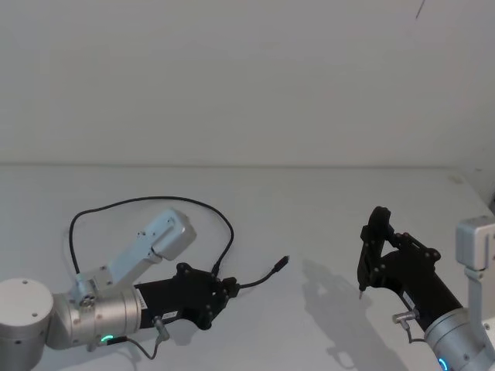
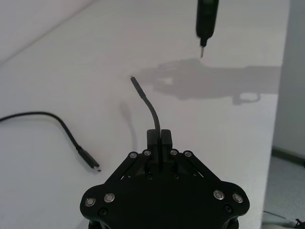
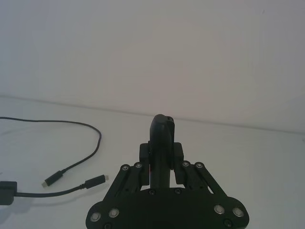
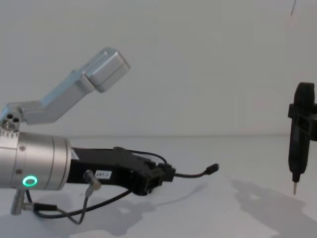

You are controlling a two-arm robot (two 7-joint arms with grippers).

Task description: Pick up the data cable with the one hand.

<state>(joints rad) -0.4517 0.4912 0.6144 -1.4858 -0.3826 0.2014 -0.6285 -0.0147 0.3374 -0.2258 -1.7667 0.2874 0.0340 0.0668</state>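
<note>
Left claw (image 2: 159, 136) was clamped on the data cable (image 2: 148, 106), a plug end jutting ahead of its tips. Pinched so thinly, the cable could slip on lifting. Right claw (image 3: 162, 155), well apart, gripped a pen tool (image 3: 162, 125).

Lighting: bright, diffuse, even across white table (image 1: 325, 209) and wall. Soft grey shadow of right gripper (image 1: 373, 243) and clamped pen-shaped tool (image 4: 298, 134), cast on table toward robot's left. Fainter shadow beside data cable (image 2: 150, 106) pinched in left gripper (image 1: 230, 287). Green indicator light (image 4: 30, 181) glowing on left wrist.
</note>
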